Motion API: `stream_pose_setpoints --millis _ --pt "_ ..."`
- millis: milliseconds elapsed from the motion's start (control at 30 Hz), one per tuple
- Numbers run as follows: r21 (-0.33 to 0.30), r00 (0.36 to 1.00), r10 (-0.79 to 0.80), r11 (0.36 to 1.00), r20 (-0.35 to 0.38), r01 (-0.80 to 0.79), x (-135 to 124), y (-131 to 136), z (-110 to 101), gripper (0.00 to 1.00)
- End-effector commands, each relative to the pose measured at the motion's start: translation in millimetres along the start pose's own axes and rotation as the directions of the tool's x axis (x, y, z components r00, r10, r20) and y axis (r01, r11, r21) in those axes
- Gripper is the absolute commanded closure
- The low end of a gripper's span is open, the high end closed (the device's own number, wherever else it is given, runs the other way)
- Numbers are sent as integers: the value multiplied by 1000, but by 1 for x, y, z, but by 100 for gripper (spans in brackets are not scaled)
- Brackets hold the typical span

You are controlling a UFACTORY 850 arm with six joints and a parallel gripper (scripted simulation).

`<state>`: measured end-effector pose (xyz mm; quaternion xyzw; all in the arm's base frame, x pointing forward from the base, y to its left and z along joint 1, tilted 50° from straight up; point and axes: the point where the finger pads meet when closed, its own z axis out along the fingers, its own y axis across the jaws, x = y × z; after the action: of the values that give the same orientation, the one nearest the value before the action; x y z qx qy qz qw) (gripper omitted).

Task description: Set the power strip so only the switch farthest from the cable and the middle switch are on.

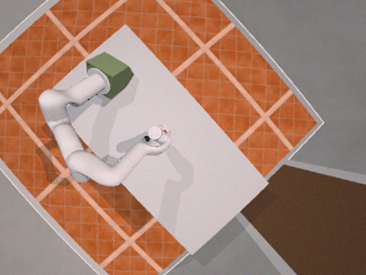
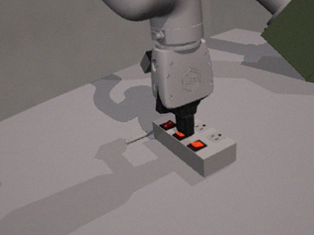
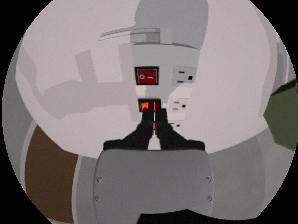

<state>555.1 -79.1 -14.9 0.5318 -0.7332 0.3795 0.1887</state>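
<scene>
Power strip [image 2: 198,148] flat on table [image 2: 88,211], gripper [image 2: 187,131] (fingers closed, holding nothing) pressing middle switch [image 2: 179,134].

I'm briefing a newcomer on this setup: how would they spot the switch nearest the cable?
Find the grey power strip lying on the table under the shut gripper. Go to the end where the thin cable comes out. The switch nearest the cable is dark red, while the other two glow bright orange.

Gripper [image 2: 188,131] downward (fingers pressed together)
</scene>
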Motion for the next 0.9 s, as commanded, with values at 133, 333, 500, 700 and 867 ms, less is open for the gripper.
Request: stream_pose_setpoints --millis 133,333,500,700,867 --pt "0 1000 1 1000 1 -1 0 -1 0 100" --pt "0 1000 1 1000 1 -1 0 -1 -6 100" --pt "0 1000 1 1000 1 -1 0 -1 -16 100" --pt "0 1000 1 1000 1 -1 0 -1 -33 100" --pt "0 1000 1 1000 1 -1 0 -1 -39 100"
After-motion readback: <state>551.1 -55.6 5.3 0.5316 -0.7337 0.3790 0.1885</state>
